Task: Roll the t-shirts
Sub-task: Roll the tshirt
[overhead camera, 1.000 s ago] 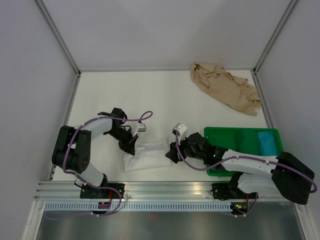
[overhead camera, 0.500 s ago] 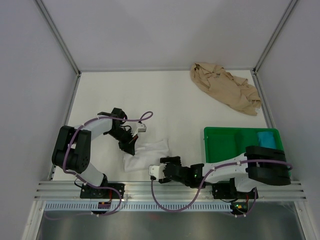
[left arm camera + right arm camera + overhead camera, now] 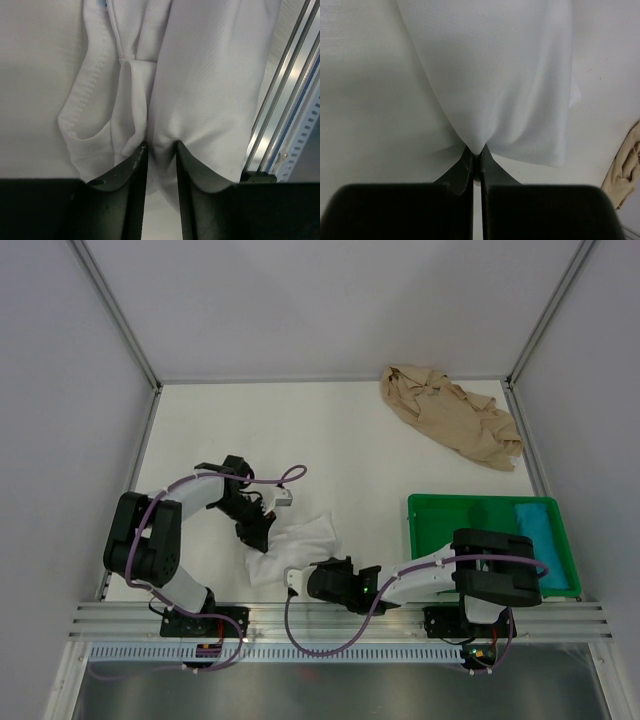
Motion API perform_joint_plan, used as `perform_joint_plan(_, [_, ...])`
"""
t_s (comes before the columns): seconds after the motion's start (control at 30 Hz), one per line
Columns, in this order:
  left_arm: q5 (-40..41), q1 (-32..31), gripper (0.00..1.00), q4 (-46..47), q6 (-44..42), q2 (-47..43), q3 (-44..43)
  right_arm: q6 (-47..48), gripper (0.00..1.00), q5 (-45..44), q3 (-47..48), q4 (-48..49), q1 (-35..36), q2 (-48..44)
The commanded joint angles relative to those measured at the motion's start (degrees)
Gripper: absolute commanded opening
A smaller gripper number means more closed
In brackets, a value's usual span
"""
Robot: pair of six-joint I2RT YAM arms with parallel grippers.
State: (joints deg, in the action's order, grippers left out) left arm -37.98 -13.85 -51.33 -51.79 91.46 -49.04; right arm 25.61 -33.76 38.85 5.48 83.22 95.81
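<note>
The white t-shirt (image 3: 297, 543) lies bunched near the table's front, between the two arms. My left gripper (image 3: 262, 533) sits at its left end. In the left wrist view the left gripper (image 3: 160, 145) has its jaws a little apart, with a puckered fold of the white t-shirt (image 3: 200, 75) lying between the tips. My right gripper (image 3: 305, 573) reaches in low from the right at the shirt's near edge. The right wrist view shows this gripper (image 3: 476, 150) shut on a drawn-up point of the white t-shirt (image 3: 495, 65). The tan t-shirt (image 3: 450, 415) lies crumpled at the far right.
A green tray (image 3: 450, 525) stands at the front right with a teal cloth (image 3: 540, 530) in it. The aluminium front rail (image 3: 280, 120) runs close beside the white shirt. White walls enclose the table. A corner of the tan t-shirt (image 3: 626, 170) shows in the right wrist view.
The right arm turned and came down at the shirt's near edge and closed on the cloth. The left jaws parted slightly; that arm stayed put.
</note>
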Motion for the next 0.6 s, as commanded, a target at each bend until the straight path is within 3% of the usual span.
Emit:
perform_joint_plan(0.0, [1.85,0.4,0.36,-1.23,-2.26,-3.38,-2.03,-4.33,0.0,6.58,1.84,-4.42,-1.13,-1.85])
perform_joint_plan(0.07, [1.85,0.49,0.49,-1.14,-1.48,-6.11,-2.81,-6.78,0.0,12.2,1.75,-5.03,-1.92,-4.65])
perform_joint_plan(0.33, [2.02,0.49,0.63,-0.79,0.46,-23.84,-3.18,-15.14,0.0,33.48,-0.17,-5.13,-8.84,-13.1])
perform_joint_plan(0.57, [5.01,-1.26,0.7,-1.58,-2.52,-29.23,3.24,-23.4,0.0,53.51,-4.66,2.51,-19.4,-15.48])
